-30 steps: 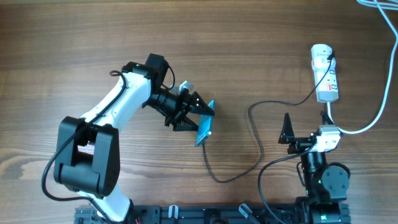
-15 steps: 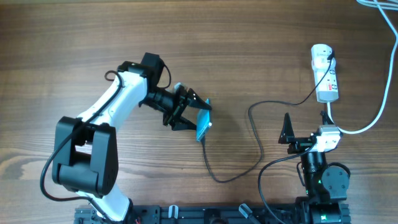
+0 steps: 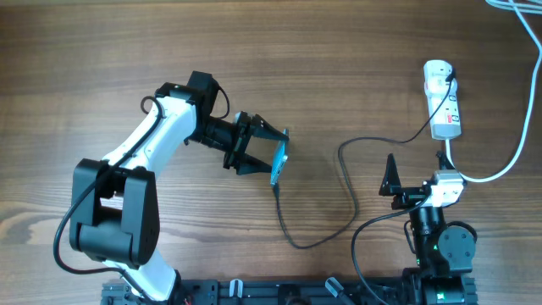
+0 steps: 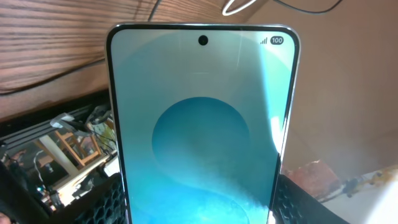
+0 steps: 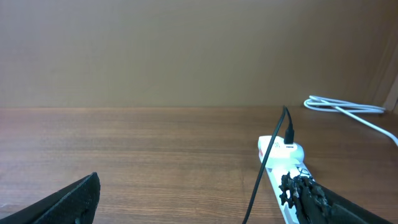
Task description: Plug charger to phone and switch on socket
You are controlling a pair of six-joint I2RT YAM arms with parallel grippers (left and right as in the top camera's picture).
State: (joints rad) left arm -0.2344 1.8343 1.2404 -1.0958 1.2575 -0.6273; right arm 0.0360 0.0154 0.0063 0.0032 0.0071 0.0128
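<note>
Holding the phone [image 3: 280, 163] in one claw, with the socket [image 3: 443, 102] ahead of the other

My left claw [image 3: 269, 152] is clamped on the phone's two long sides and carries it tipped up steeply on edge over the table [image 3: 127, 51]. I cannot tell whether it touches the wood. From that wrist the lit screen fills the view, with the camera hole at the far end and a battery mark reading 100. The charger [image 3: 343, 169], a thin black cable, comes up to the end of the phone nearest my base, just beside my left fingers. I cannot tell whether its tip is seated in the port there. From that end it loops back toward my base, swings across to my right side and runs away to the socket, where it stands plugged in near the far end.

My right claw [image 5: 199, 208] holds nothing, and its fingers are spread wide. The socket lies just ahead of it and a little to its right, its long axis pointing away from the claw and its near end close to my right fingertip. My left claw is well apart from it, across the cable loop, and is occupied. So I judge the switch belongs to the right arm: a short reach forward and rightward, then a press down. I cannot make out which of the small red marks is the switch, and the upright plug near them could get knocked.
</note>
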